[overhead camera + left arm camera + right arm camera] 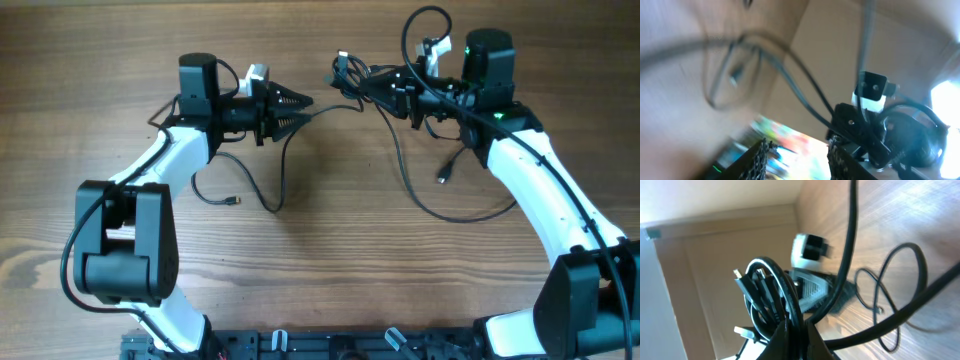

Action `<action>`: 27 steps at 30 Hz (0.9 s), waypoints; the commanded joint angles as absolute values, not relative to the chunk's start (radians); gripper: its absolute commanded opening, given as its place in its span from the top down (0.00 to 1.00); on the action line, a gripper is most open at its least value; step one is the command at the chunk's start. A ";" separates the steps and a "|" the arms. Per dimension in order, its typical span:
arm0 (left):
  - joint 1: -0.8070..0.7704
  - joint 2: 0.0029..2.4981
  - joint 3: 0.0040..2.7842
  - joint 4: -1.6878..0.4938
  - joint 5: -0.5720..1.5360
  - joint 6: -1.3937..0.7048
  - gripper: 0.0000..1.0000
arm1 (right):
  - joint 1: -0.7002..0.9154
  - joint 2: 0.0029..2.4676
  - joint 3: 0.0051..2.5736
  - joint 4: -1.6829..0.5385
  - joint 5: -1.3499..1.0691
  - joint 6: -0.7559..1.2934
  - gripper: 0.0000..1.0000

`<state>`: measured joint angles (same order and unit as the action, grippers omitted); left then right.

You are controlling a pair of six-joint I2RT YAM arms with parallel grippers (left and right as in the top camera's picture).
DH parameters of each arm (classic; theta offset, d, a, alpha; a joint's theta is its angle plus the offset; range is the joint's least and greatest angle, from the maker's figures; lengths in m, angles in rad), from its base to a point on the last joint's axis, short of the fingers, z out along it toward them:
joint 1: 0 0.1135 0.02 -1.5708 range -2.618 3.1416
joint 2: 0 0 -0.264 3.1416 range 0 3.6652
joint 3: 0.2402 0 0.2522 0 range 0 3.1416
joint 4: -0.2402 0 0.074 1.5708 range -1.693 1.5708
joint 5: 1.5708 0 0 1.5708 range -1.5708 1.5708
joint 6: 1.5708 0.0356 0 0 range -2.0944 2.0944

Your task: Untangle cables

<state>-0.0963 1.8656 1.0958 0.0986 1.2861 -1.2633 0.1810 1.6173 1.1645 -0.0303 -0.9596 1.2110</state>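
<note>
The right jaws clamp the cables (pixel 345 72) at one o'clock; the left jaws are part open and hold nothing, so a pull may slip.

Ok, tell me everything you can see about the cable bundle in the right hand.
The cable bundle is a tight wad of thin black cords, rubbery-looking, looped several times, with small silvery plugs sticking out. The right hand is shut on it, holding it above the wooden table. Loose strands trail from it onto the tabletop in wide curves, one running toward the left hand.
</note>
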 commanded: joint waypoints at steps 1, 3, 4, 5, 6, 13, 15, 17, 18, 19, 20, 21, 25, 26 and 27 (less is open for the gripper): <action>-0.158 1.845 1.097 0.099 1.383 -1.738 0.59 | 0.225 1.618 1.172 0.094 -0.961 1.269 0.96; -0.187 1.845 1.097 0.101 1.383 -1.821 0.52 | 0.253 1.618 1.172 0.197 -0.960 1.290 0.96; -0.198 1.845 1.097 0.101 1.383 -1.848 0.51 | 0.267 1.618 1.172 0.244 -0.957 1.295 0.96; -0.207 1.845 1.097 0.102 1.387 -1.871 0.51 | 0.275 1.618 1.172 0.263 -0.955 1.295 0.96; -0.213 1.845 1.097 0.104 1.398 -1.899 0.51 | 0.283 1.618 1.172 0.277 -0.948 1.294 0.96; -0.202 1.845 1.097 0.261 1.451 -2.033 0.52 | 0.318 1.621 1.171 0.224 -0.931 1.226 0.96; -0.193 1.845 1.097 0.286 1.455 -2.048 0.52 | 0.318 1.621 1.171 0.190 -0.930 1.204 0.96; -0.180 1.845 1.097 0.289 1.466 -2.050 0.53 | 0.316 1.621 1.171 0.156 -0.913 1.200 0.96; -0.170 1.845 1.097 0.290 1.475 -2.050 0.53 | 0.315 1.621 1.171 0.140 -0.898 1.201 0.96; -0.159 1.845 1.097 0.290 1.483 -2.050 0.54 | 0.313 1.621 1.171 0.128 -0.881 1.205 0.96; -0.148 1.845 1.097 0.290 1.492 -2.049 0.54 | 0.313 1.621 1.171 0.120 -0.863 1.205 0.96; -0.138 1.845 1.097 0.290 1.500 -2.048 0.54 | 0.312 1.621 1.171 0.118 -0.849 1.206 0.96; -0.113 1.845 1.097 0.289 1.507 -2.023 0.55 | 0.305 1.621 1.171 0.120 -0.813 1.213 0.96; -0.112 1.845 1.097 0.289 1.507 -2.023 0.55 | 0.300 1.621 1.171 0.120 -0.806 1.218 0.96; -0.112 1.845 1.097 0.289 1.507 -2.024 0.55 | 0.295 1.621 1.171 0.121 -0.807 1.227 0.96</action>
